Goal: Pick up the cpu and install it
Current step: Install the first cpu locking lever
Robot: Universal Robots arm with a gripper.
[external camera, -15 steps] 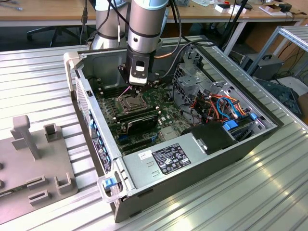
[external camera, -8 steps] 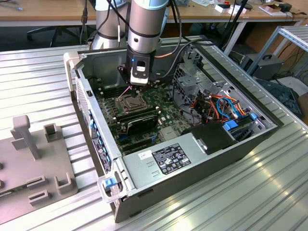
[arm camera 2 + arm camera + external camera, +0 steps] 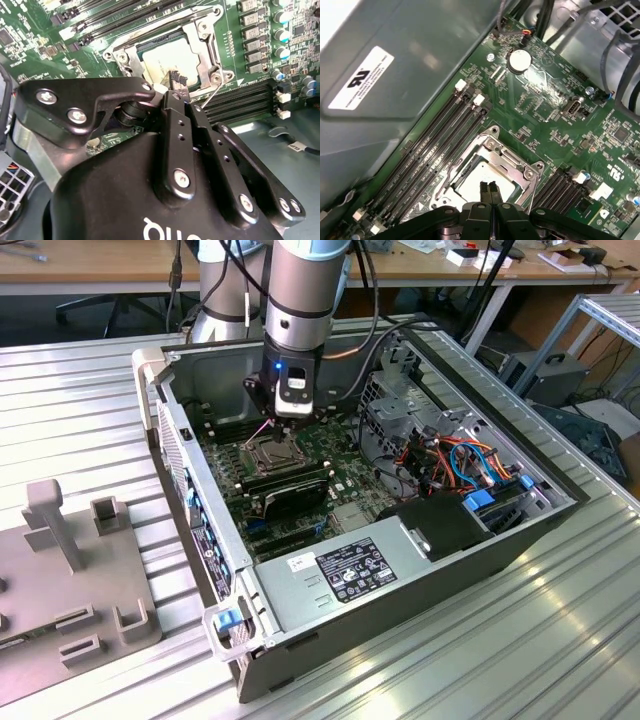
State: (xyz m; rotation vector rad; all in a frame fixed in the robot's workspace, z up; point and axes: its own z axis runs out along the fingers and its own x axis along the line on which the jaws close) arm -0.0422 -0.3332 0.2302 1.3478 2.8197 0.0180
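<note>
Gripper [image 3: 490, 189] clenched, empty, poised over the socket [image 3: 517, 162]
Directly beneath its fingertips the cpu [image 3: 470, 180] lies flat inside the socket, whether touched or just clear I cannot tell; memory slots [image 3: 435, 150] flank the socket on the motherboard [image 3: 545, 105] within the open computer case [image 3: 450, 585]

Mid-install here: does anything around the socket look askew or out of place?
The thin wire lever beside the socket frame slants away from it rather than lying flat alongside, so it looks unlatched. The cpu seems to sit square inside the frame, with the gripper close above it.
</note>
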